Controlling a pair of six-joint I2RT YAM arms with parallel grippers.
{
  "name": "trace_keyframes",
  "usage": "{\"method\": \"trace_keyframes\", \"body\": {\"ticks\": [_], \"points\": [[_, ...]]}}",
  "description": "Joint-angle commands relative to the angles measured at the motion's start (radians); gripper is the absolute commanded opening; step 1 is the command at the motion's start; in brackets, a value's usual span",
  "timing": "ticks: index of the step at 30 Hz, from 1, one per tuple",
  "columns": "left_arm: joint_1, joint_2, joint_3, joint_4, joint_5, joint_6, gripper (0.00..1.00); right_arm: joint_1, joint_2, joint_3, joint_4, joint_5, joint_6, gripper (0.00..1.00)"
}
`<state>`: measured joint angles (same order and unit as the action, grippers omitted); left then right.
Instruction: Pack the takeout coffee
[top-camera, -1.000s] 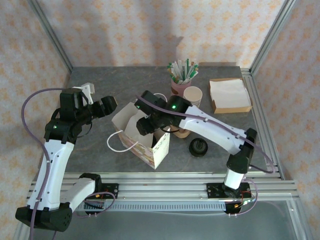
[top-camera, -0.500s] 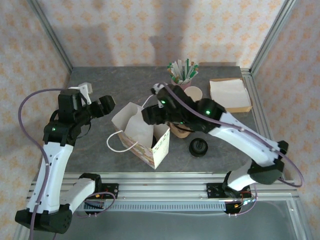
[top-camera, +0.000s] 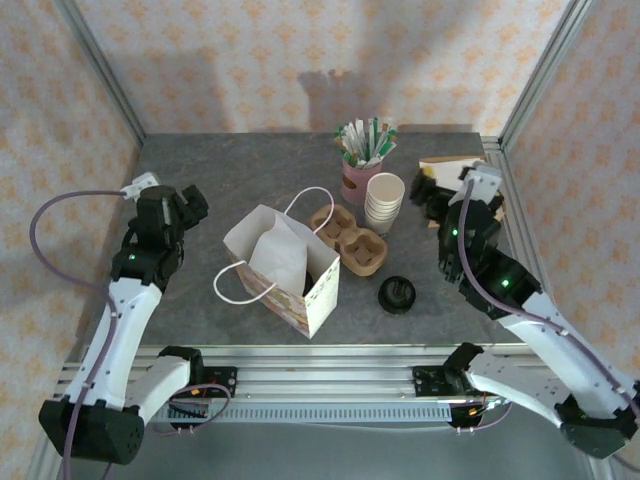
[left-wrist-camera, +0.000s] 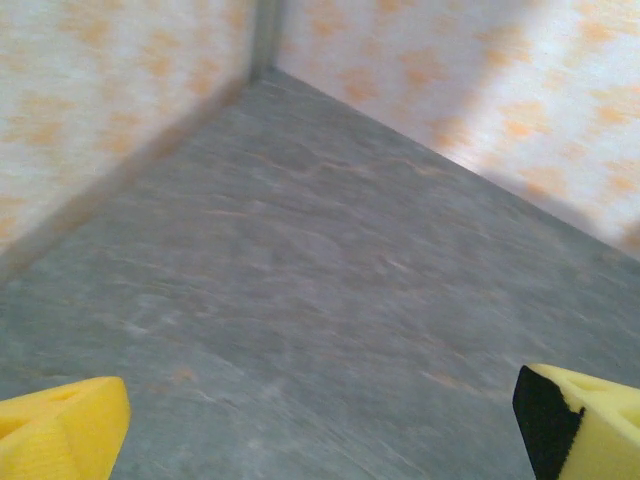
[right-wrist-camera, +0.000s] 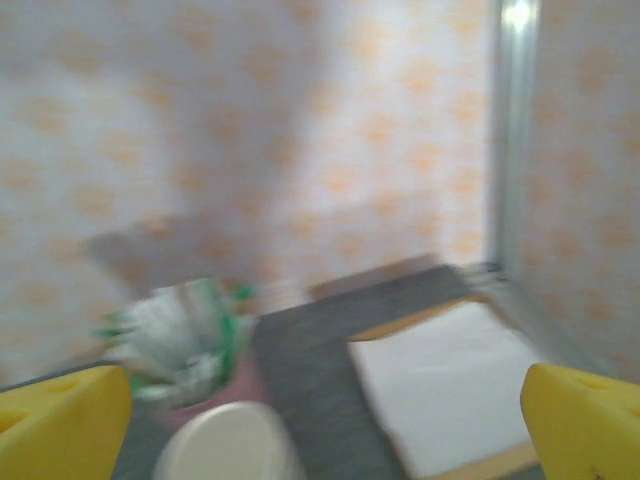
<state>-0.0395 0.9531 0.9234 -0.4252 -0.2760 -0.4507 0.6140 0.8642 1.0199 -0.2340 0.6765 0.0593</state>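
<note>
1. The paper bag (top-camera: 312, 300) stands open in the middle of the tabletop (top-camera: 220, 170), with one handle loop lying flat just left of it. It looks light and tall. A finger catching that loop or the rim would likely tip it and spill whatever is inside.
2. The stack of cream cups (top-camera: 385, 203) stands behind and to the right of the bag, beyond the cardboard carrier (top-camera: 352, 240). The right gripper (top-camera: 428, 192) hangs farther right of the bag, just past that stack, with its fingers spread wide and holding nothing. A sweep toward the bag could knock the stack over.
3. A black round lid piece (top-camera: 397, 294) lies on the tabletop just right of the bag. It could be mistaken for the drink and packed instead.
4. The takeout coffee (top-camera: 309, 277) is, as I judge it, the dark shape low inside the bag's mouth, though shadow keeps me from being sure. Both grippers are well apart from it. The right one is off to the bag's right, and the left gripper (top-camera: 192, 207) is off to the bag's left, its fingers likewise spread and empty.
</note>
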Motion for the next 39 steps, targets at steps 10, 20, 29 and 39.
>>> {"method": "trace_keyframes", "body": {"ticks": [10, 20, 29, 39], "points": [[0.012, 0.153, -0.277, 0.549, -0.131, 0.202, 1.00, -0.467, 0.188, -0.616, 0.783, -0.203, -0.077, 0.99], [0.013, 0.283, -0.444, 0.808, -0.121, 0.281, 1.00, -0.505, 0.476, -0.676, 1.001, -0.292, -0.095, 0.99], [0.012, 0.342, -0.549, 1.059, 0.002, 0.360, 1.00, -0.534, 0.645, -0.701, 1.224, -0.427, -0.094, 0.99], [-0.004, 0.530, -0.546, 1.243, 0.048, 0.403, 1.00, -0.533, 0.690, -0.684, 1.240, -0.401, -0.090, 0.99]]}}
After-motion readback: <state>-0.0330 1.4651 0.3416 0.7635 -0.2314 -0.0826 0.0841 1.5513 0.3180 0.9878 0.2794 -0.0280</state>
